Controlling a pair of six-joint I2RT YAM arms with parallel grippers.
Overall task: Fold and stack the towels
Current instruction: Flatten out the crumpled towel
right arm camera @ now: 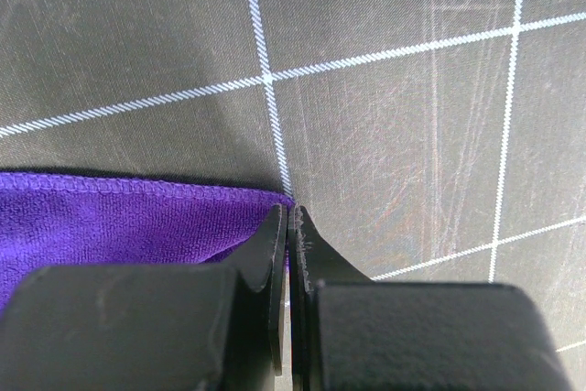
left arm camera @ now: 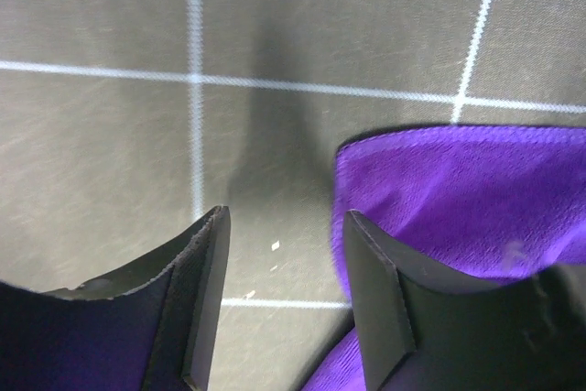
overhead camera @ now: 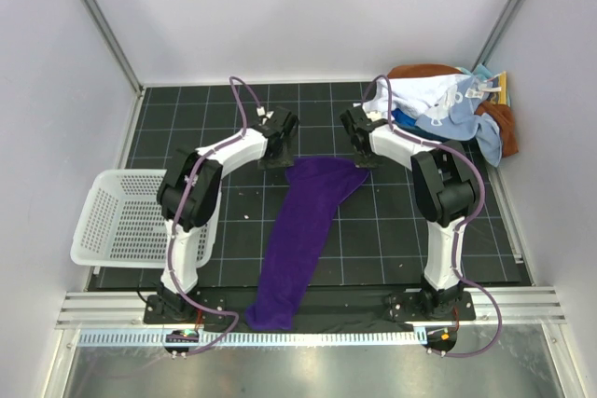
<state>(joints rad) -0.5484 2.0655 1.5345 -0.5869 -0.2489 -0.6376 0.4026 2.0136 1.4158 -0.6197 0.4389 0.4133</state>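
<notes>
Purple towel [overhead camera: 303, 230] lying on the table [overhead camera: 177, 128]; left pincer [left arm camera: 284, 226] open at one corner, right pincer [right arm camera: 288, 212] closed on the other.

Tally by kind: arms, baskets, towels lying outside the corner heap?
Arms: 2, left arm and right arm
Baskets: 1, the white basket
Towels outside the heap: 1, the purple towel
Total: 4

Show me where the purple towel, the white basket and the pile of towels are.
purple towel [overhead camera: 300, 230]: top external view, middle of the cloth.
white basket [overhead camera: 121, 223]: top external view, bare slotted floor.
pile of towels [overhead camera: 438, 104]: top external view, pale cloth on top.
</notes>
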